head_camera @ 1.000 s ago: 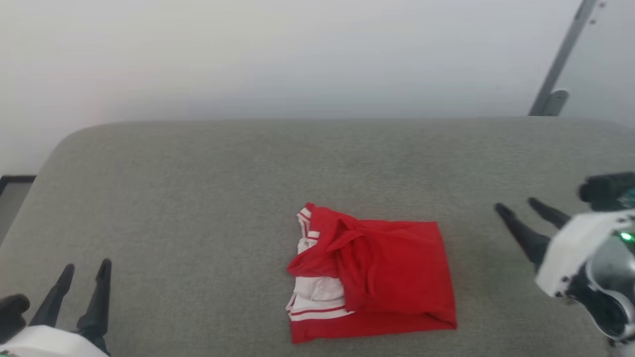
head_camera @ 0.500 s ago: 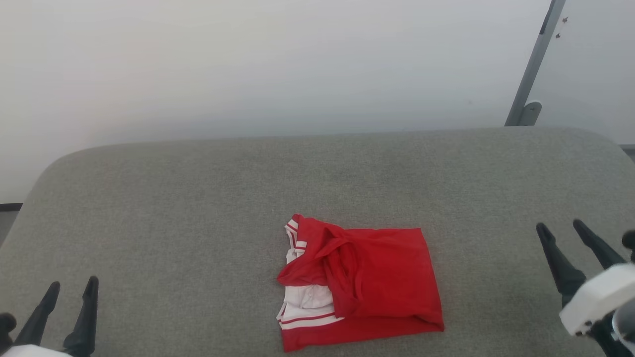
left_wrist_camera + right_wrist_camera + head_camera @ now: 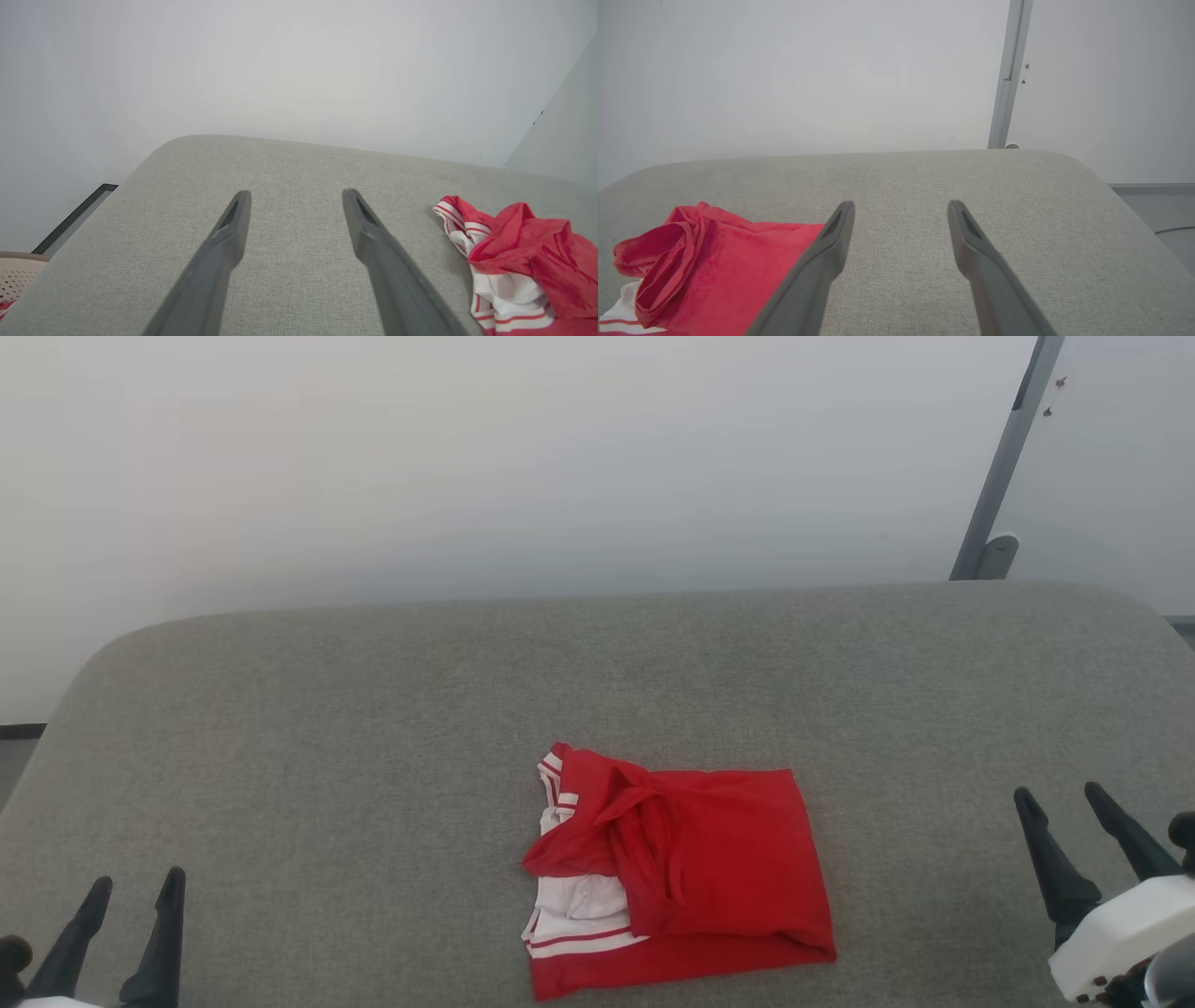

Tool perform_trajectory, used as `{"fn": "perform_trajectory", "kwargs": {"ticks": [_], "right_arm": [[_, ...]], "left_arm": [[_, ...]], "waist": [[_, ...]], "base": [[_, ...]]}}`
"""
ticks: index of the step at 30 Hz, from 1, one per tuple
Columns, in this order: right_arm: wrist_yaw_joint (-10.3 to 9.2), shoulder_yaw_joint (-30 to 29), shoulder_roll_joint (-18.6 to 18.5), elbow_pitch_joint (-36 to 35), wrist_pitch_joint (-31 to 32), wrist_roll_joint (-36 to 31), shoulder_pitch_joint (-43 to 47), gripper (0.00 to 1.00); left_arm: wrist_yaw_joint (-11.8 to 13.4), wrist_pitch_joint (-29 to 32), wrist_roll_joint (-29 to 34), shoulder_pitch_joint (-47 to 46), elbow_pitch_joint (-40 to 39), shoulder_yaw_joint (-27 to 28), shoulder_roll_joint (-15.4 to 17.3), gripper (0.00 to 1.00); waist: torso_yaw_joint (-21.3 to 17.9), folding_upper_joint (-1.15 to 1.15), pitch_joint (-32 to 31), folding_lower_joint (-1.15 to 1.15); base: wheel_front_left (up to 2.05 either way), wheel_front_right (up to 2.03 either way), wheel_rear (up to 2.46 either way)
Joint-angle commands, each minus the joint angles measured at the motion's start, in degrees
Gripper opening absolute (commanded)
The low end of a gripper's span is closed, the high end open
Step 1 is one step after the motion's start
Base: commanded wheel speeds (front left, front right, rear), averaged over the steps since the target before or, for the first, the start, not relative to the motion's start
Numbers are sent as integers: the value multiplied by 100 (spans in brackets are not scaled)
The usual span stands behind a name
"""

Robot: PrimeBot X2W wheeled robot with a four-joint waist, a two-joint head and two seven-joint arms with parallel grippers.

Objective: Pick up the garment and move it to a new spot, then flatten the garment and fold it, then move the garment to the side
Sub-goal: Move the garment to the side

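Note:
The garment (image 3: 691,868) lies folded into a rough red rectangle near the front middle of the grey cushioned surface (image 3: 373,728), with white striped sleeve fabric showing at its left side. My left gripper (image 3: 135,885) rests open at the lower left, well clear of it. My right gripper (image 3: 1060,793) rests open at the lower right, also apart from it. In the left wrist view the garment (image 3: 523,261) sits to the right of the open left gripper (image 3: 295,196). In the right wrist view the garment (image 3: 719,261) lies left of the open right gripper (image 3: 901,205).
A plain pale wall rises behind the surface. A grey metal post (image 3: 1004,467) stands at the back right. A perforated beige basket rim (image 3: 16,275) shows off the surface's left end, with floor beyond the right end (image 3: 1157,214).
The camera has shifted, so the scene sits lower and further left. My right gripper has drawn back from beside the garment toward the lower right. The garment lies unchanged.

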Motion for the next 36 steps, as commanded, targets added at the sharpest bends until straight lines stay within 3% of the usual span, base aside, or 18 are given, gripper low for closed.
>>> {"fn": "perform_trajectory", "kwargs": {"ticks": [1, 22, 36], "right_arm": [[0, 18, 14, 12, -32, -21, 40, 100], [0, 181, 112, -55, 223, 168, -73, 100], [0, 677, -158, 536, 2176, 859, -693, 100]], "left_arm": [[23, -14, 41, 20, -28, 1, 14, 100], [39, 53, 35, -76, -96, -76, 42, 100], [-33, 160, 68, -336, -74, -276, -36, 100]], "waist": [[2, 0, -2, 0], [131, 0, 36, 0], [812, 0, 311, 0]], "base": [[0, 0, 0], [0, 0, 0], [0, 0, 0]]}}
